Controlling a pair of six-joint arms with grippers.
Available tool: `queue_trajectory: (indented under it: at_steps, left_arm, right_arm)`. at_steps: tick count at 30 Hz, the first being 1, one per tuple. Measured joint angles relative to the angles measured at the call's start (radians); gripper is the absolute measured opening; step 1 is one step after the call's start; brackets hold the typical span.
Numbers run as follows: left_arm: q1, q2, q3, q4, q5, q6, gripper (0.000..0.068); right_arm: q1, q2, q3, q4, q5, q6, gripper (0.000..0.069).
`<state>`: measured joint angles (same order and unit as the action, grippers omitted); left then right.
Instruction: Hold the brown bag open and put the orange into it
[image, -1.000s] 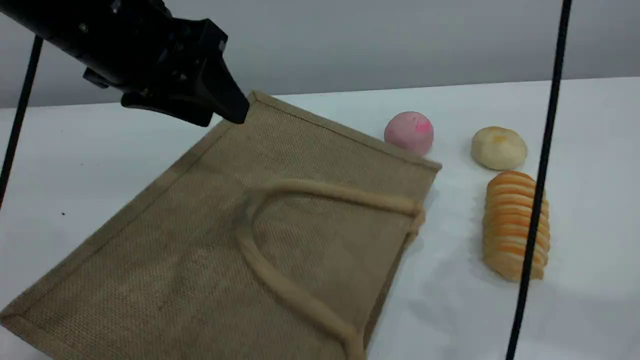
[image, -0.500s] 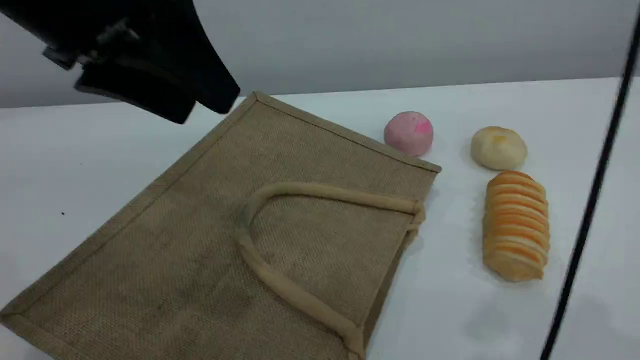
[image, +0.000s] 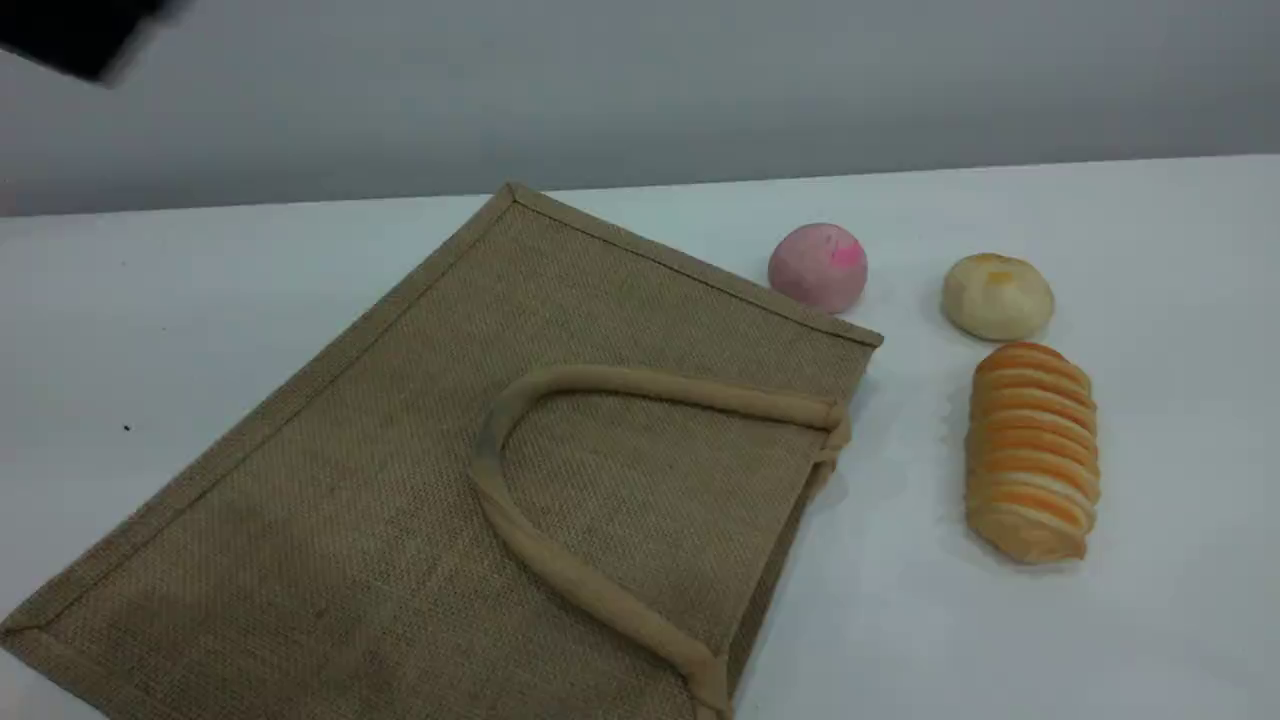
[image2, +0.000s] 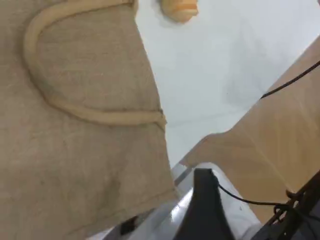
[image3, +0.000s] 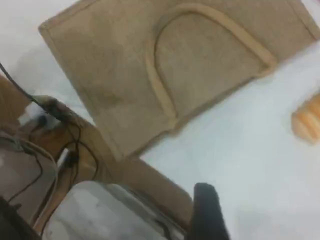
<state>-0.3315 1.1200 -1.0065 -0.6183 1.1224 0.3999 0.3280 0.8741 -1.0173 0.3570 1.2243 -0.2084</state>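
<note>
The brown bag (image: 400, 480) lies flat on the white table, its beige handle (image: 560, 570) looped on top and its mouth toward the right. It also fills the upper left of the left wrist view (image2: 75, 150) and the top of the right wrist view (image3: 150, 75). The orange is out of view. A dark blur of the left arm (image: 70, 35) shows at the top left corner, far from the bag. My left gripper (image2: 202, 182) and right gripper (image3: 205, 197) each show one dark fingertip, high above the table, with nothing held.
A pink ball (image: 818, 266), a pale round bun (image: 997, 296) and an orange-striped bread roll (image: 1032, 464) sit right of the bag. The wrist views show the table's front edge, a wooden floor (image2: 280, 125) and cables (image3: 60, 125) beyond it.
The left arm has lifted away from the bag's far corner, up and left, almost out of the scene view. The dark cable at the right has swung out of view. The bag lies still.
</note>
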Motion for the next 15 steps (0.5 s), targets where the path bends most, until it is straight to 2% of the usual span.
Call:
queue_trajectory:
  at_steps: [8, 15]
  left_arm:
    - [0.000, -0.310, 0.031, 0.069, 0.031, -0.140, 0.0488]
    - [0.000, -0.600, 0.114, 0.194, 0.057, -0.269, 0.0488]
  right_arm:
    - [0.000, -0.386, 0.218, -0.019, -0.006, 0.018, 0.0437]
    - [0.000, -0.730, 0.336, -0.103, -0.133, 0.024, 0.0437]
